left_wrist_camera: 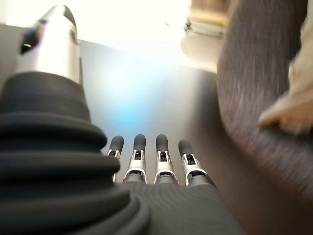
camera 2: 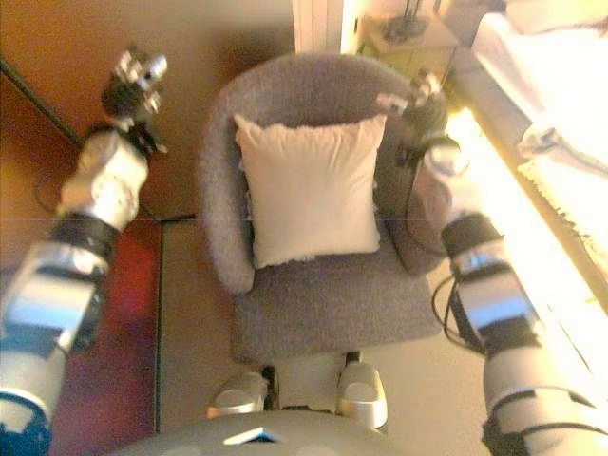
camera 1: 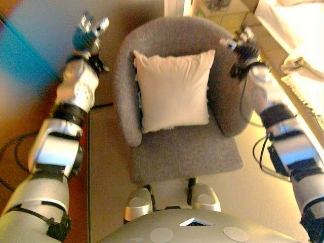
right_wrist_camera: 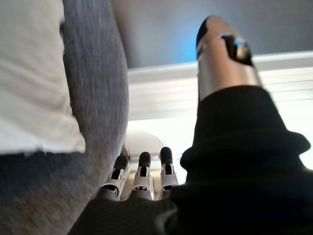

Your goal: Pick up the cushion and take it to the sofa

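Cushion [camera 1: 173, 90] between open left hand [camera 1: 88, 33], right hand [camera 1: 243, 46].

No writing, label, number or sign can be read anywhere in these views.
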{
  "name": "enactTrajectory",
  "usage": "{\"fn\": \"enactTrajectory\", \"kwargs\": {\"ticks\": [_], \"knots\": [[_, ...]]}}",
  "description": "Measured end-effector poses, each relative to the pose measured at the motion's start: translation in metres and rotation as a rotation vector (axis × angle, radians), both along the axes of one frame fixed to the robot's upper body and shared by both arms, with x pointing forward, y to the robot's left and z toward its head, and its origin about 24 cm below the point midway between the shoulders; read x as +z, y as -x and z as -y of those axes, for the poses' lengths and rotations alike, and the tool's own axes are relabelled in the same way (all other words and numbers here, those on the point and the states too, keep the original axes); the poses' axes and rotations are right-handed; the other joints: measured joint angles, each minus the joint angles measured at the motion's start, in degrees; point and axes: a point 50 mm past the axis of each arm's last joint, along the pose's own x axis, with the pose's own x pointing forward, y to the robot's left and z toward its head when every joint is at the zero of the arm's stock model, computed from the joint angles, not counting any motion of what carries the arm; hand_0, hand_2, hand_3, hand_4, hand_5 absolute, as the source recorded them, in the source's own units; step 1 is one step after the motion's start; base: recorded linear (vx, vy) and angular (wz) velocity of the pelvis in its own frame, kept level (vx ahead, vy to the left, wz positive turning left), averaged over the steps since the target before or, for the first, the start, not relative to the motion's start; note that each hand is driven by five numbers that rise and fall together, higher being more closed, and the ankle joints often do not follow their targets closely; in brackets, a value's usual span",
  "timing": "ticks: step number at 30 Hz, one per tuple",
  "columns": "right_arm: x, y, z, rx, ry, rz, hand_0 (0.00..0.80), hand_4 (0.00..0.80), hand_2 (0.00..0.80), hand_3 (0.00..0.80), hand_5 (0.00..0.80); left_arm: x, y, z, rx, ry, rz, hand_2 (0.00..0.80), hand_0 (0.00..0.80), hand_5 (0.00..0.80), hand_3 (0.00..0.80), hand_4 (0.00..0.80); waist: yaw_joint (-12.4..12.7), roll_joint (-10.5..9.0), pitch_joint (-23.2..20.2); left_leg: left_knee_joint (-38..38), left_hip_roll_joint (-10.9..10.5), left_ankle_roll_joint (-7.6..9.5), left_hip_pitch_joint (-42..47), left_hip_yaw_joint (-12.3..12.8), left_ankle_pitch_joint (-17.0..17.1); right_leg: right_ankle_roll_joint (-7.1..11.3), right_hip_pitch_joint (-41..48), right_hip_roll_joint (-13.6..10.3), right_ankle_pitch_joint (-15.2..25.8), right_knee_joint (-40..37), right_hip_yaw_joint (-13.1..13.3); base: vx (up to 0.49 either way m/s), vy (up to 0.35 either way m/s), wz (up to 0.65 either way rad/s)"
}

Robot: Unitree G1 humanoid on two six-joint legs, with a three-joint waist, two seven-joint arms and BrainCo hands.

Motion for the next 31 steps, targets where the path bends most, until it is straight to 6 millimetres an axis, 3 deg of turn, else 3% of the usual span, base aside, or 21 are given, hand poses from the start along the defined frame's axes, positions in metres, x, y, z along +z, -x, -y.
{"fn": "enactTrajectory", "kwargs": {"ticks": [5, 8, 11, 15, 18, 22, 31], "knots": [[-0.071, 0.06, -0.016, 0.11, -0.088, -0.13, 0.0, 0.0, 0.0, 0.0, 0.0, -0.068, 0.056, 0.027, -0.077, 0.124, -0.087, 0.0, 0.0, 0.0, 0.0, 0.0, 0.01, -0.31, -0.57, -6.21, 0.27, -0.6, 4.85, 1.09, 1.83, -0.05, 4.1, 1.22, 1.16, -5.26, 0.15, -0.057, 0.047, -0.07], [-0.092, 0.083, -0.023, 0.169, -0.147, -0.159, 0.0, 0.0, 0.0, 0.0, 0.0, -0.085, 0.077, 0.037, -0.138, 0.104, -0.103, 0.0, 0.0, 0.0, 0.0, 0.0, 0.03, -0.31, -0.7, -8.42, 0.42, -0.85, 5.64, 1.4, 2.55, -0.11, 5.15, 1.71, 2.05, -7.64, 0.57, -0.095, 0.042, -0.08], [-0.113, 0.113, -0.028, 0.195, -0.184, -0.208, 0.0, 0.0, 0.0, 0.0, 0.0, -0.104, 0.106, 0.033, -0.186, 0.059, -0.131, 0.0, 0.0, 0.0, 0.0, 0.0, -0.05, -0.15, -0.93, -9.68, 0.78, -1.09, 6.0, 1.54, 2.96, -0.16, 5.22, 2.22, 2.07, -8.4, 0.7, -0.021, 0.035, -0.01], [-0.133, 0.144, -0.02, 0.202, -0.24, -0.268, 0.0, 0.0, 0.0, 0.0, 0.0, -0.128, 0.143, 0.018, -0.171, 0.086, -0.204, 0.0, 0.0, 0.0, 0.0, 0.0, 0.03, 0.02, -0.9, -10.55, 0.89, -1.18, 6.76, 1.62, 3.13, -0.23, 6.15, 2.33, 2.2, -9.36, 0.53, 0.022, 0.04, 0.01], [-0.136, 0.149, -0.017, 0.184, -0.303, -0.269, 0.0, 0.0, 0.0, 0.0, 0.0, -0.137, 0.155, 0.015, -0.162, 0.109, -0.244, 0.0, 0.0, 0.0, 0.0, 0.0, 0.06, 0.0, -0.87, -11.56, 0.93, -1.12, 6.7, 1.66, 3.74, 0.05, 5.86, 2.24, 2.16, -9.57, 0.24, 0.006, 0.011, 0.04], [-0.136, 0.148, -0.021, 0.171, -0.385, -0.26, 0.0, 0.0, 0.0, 0.0, 0.0, -0.135, 0.155, 0.014, -0.153, 0.11, -0.223, 0.0, 0.0, 0.0, 0.0, 0.0, 0.22, 0.05, -0.86, -12.26, 0.88, -1.07, 6.78, 1.41, 4.22, 0.14, 5.82, 2.21, 2.1, -9.58, -0.13, 0.009, 0.017, 0.05], [-0.138, 0.148, -0.029, 0.171, -0.397, -0.281, 0.0, 0.0, 0.0, 0.0, 0.0, -0.135, 0.154, 0.016, -0.162, 0.102, -0.23, 0.0, 0.0, 0.0, 0.0, 0.0, 0.19, 0.43, -0.73, -12.58, 0.89, -1.0, 6.85, 1.39, 4.34, -0.09, 5.8, 2.19, 2.27, -9.59, -0.25, 0.0, 0.0, 0.0]]}}
